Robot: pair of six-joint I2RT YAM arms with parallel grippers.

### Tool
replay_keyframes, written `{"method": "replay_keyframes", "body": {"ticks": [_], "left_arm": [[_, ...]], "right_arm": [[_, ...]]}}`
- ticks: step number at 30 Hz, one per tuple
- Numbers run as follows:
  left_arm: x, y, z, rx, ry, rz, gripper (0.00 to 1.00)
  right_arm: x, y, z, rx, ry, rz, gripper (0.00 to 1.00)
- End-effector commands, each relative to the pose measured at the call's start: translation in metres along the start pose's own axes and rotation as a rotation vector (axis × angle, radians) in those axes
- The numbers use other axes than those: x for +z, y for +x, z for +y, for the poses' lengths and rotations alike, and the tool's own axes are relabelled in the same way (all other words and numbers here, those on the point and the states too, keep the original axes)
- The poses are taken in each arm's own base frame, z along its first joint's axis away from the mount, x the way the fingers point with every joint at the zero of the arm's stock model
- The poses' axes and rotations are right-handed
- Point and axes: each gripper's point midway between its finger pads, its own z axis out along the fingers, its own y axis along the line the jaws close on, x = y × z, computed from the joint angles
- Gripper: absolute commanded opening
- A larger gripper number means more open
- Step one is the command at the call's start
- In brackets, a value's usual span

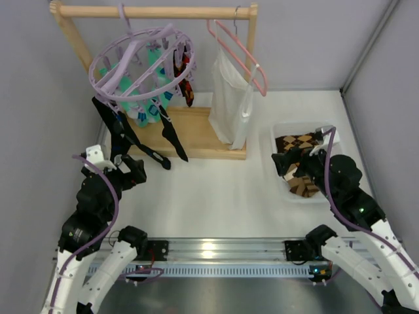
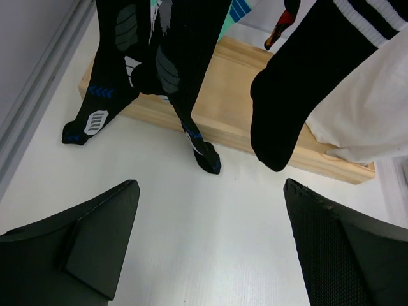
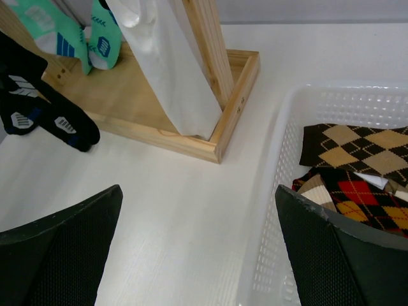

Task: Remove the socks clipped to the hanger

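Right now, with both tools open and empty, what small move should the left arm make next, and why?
Probably ease the left tool forward and up toward the long black sock. Its jaws stand open with nothing between them, and that sock dangles just ahead, hanging from the hanger.

Hanger [image 1: 95,73] was lavender. Socks [image 2: 280,108] were black with blue/grey marks, teal with white marks, or a red-orange-black pattern. Argyle socks [image 3: 357,143] were brown-cream, some red-yellow. Garment [image 1: 229,104] was white, thin hanger [image 1: 245,55] pink, rack base [image 3: 127,95] pale wood.
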Motion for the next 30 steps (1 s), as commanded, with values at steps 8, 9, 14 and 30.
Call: {"method": "replay_keyframes", "body": {"ticks": [8,9,14,30], "left_arm": [[0.004,-0.01,0.001,-0.068,-0.027,-0.051,0.98],[0.005,-0.009,0.001,-0.075,-0.031,-0.049,0.98],[0.006,-0.009,-0.002,-0.069,-0.022,-0.04,0.98],[-0.011,-0.052,-0.046,-0.117,0.167,-0.052,0.98]], "right_arm": [[0.015,-0.024,0.053,0.034,-0.295,-0.173,0.99],[0.015,-0.021,0.068,0.054,-0.383,-0.164,1.0],[0.042,-0.012,0.103,0.121,-0.544,-0.056,0.99],[0.143,0.029,0.226,-0.158,-0.648,-0.08,0.99]]}}
